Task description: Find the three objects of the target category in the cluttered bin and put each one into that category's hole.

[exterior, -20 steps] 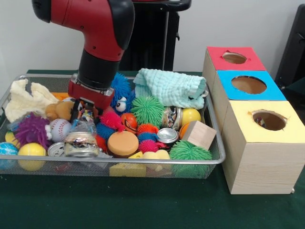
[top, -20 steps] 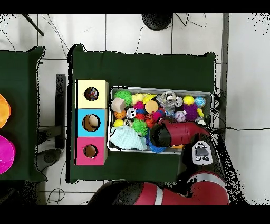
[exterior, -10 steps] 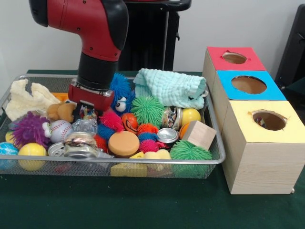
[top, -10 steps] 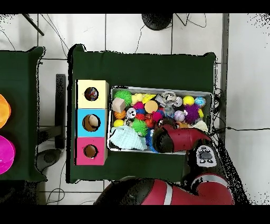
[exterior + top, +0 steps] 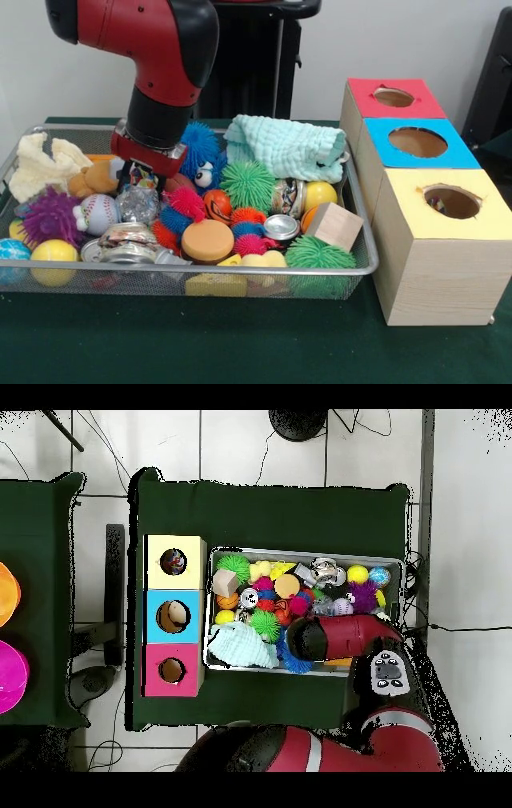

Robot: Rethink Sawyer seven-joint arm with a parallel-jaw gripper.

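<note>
Fingers [image 5: 142, 178]: low in the bin, between the tan plush toy and the blue fuzzy toy; a small colourful packet and crinkled foil sit at the tips; cannot tell whether spread or pinching.
Arm [image 5: 164, 56]: red and black, dropping from above onto the bin's left half in the front view.
Bin [image 5: 264, 273]: silver wire mesh, on the green desk [image 5: 240, 344], packed full.
Beside the fingers: baseball [image 5: 99, 214], purple spiky ball [image 5: 50, 216], tan plush toy [image 5: 94, 178], blue fuzzy toy [image 5: 202, 160] with googly eyes.
Bin centre: green spiky ball [image 5: 247, 185], orange disc [image 5: 206, 239], crushed can [image 5: 281, 226], wooden cube [image 5: 334, 226].
Bin back: mint cloth [image 5: 288, 148], cream rag [image 5: 44, 164].
Boxes: three beside the bin's right end, red top, blue top, yellow top.
Hole [image 5: 452, 201]: round, in the yellow-topped box, nearest the camera; something small shows inside in the overhead view.
Writing: packet print too small to read; no brand legible.
</note>
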